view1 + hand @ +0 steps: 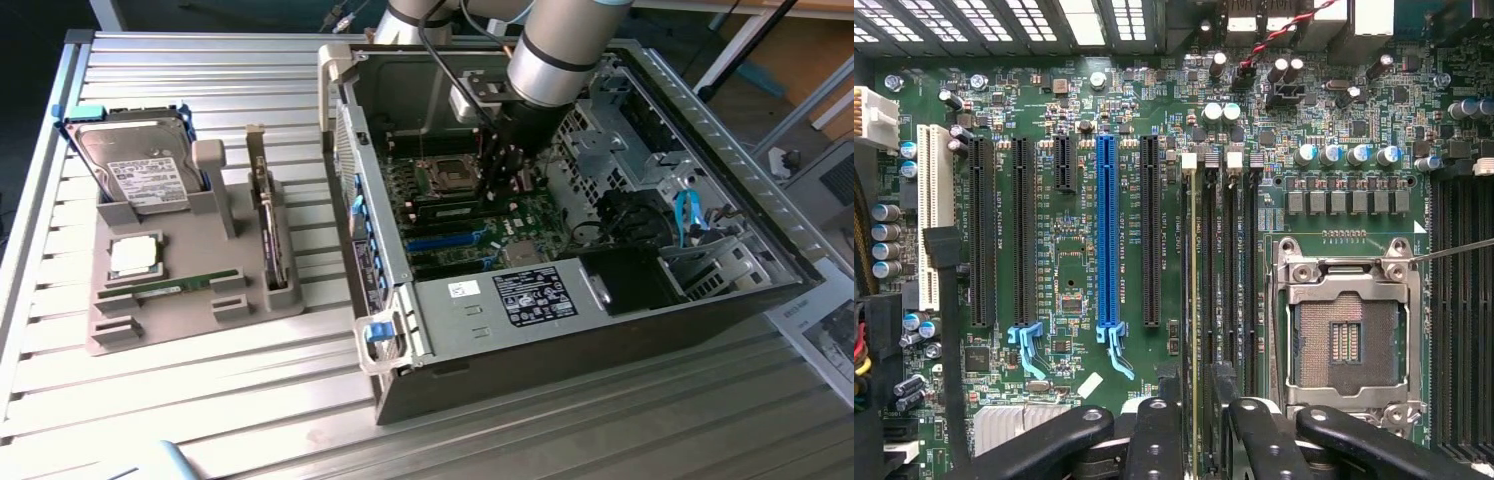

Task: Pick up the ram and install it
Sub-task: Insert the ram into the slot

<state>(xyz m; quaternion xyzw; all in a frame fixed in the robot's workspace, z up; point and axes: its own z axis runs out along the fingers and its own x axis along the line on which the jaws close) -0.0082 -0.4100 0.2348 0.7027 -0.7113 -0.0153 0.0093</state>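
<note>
The ram [1194, 300] is seen edge-on as a thin green strip standing in one of the black memory slots, beside the empty processor socket [1346, 335] on the motherboard. My gripper [1206, 410] hangs straight over that slot inside the open computer case [747, 200]. Its two black fingers [1159, 440] stand apart on either side of the stick, with a gap showing at both sides. In the exterior view the gripper [501, 185] reaches down from the arm onto the memory slots next to the socket.
A grey parts holder [160, 325] on the slatted table at the exterior view's left carries a hard drive [140, 175], a square silver chip [134, 255], a flat green stick [174, 288] and an upright card [274, 235]. Case walls and cables surround the arm.
</note>
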